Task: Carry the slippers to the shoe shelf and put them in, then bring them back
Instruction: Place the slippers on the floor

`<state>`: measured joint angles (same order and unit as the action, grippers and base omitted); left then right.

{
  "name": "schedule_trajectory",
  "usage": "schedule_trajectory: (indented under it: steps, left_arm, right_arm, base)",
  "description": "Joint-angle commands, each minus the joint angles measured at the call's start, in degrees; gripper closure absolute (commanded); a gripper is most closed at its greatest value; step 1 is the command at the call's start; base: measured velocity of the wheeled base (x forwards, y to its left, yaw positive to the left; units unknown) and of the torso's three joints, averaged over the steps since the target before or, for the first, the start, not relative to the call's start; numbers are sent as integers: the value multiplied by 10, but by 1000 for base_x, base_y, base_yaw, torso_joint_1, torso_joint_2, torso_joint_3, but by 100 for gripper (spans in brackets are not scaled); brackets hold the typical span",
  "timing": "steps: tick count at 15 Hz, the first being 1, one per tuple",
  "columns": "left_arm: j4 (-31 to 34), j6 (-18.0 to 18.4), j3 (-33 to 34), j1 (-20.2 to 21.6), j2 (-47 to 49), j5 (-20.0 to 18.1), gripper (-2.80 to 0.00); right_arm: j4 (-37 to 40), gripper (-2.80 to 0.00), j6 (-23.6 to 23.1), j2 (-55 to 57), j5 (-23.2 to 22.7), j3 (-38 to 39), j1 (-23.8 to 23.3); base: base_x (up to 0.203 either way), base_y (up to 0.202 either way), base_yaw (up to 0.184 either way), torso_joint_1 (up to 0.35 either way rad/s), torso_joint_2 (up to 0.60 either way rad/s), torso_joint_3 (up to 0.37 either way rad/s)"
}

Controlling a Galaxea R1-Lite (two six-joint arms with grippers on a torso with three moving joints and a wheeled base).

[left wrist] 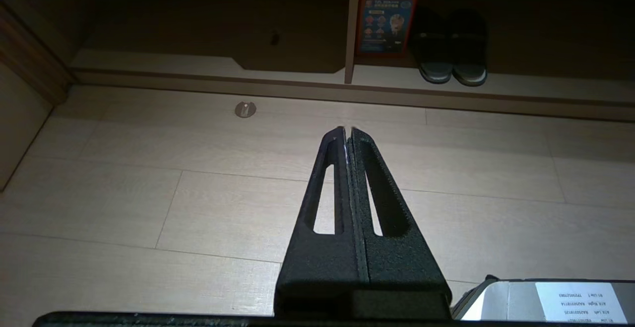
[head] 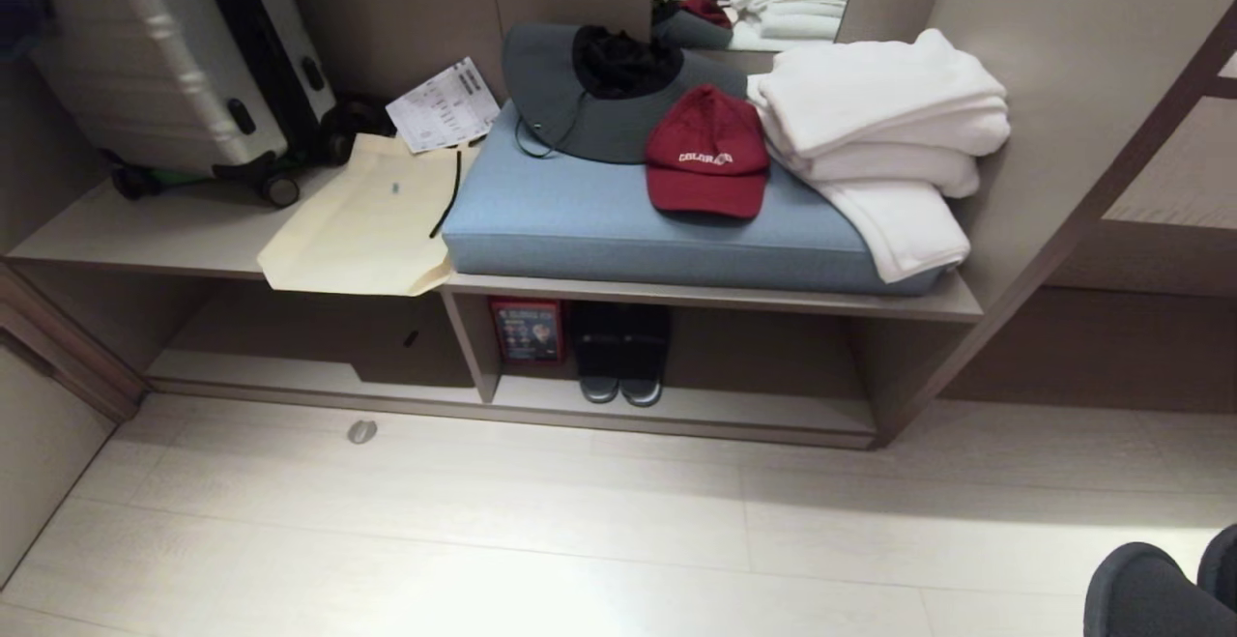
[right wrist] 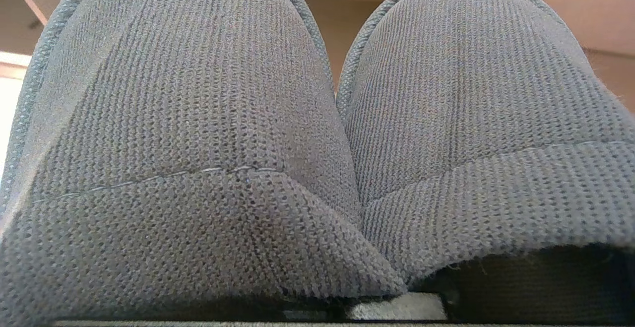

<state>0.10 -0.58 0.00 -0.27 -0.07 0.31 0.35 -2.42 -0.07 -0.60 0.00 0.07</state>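
Observation:
Two grey knit slippers (right wrist: 198, 118) lie side by side, toes away from the camera, and fill the right wrist view. They are carried on my right gripper, which they hide. Their dark toes (head: 1150, 589) show at the head view's bottom right corner, over the floor. The shoe shelf (head: 676, 421) stands ahead against the wall, with two low compartments split by a divider (head: 474, 347). Another dark pair (head: 618, 361) stands in its right compartment, next to the divider. My left gripper (left wrist: 347, 131) hangs shut and empty above the floor, facing the shelf's lip (left wrist: 496, 99).
On top of the shelf lie a blue cushion (head: 618, 221), a red cap (head: 707, 154), white towels (head: 884, 125), a grey hat (head: 580, 96), a beige bag (head: 367, 212) and a suitcase (head: 164, 47). A red box (head: 527, 330) stands by the divider. A round stopper (head: 361, 432) sits on the floor.

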Motion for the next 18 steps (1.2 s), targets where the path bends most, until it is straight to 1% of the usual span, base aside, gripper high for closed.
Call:
schedule_trajectory:
  steps: [1,18]
  left_arm:
    - [0,0,1,0,1,0,0]
    - [0,-2,1,0,1,0,0]
  right_arm:
    - [0,0,0,0,0,1,0]
    - [0,0,0,0,0,1,0]
  base:
    - [0,0,0,7,2,202]
    - [0,0,0,2,3,202]
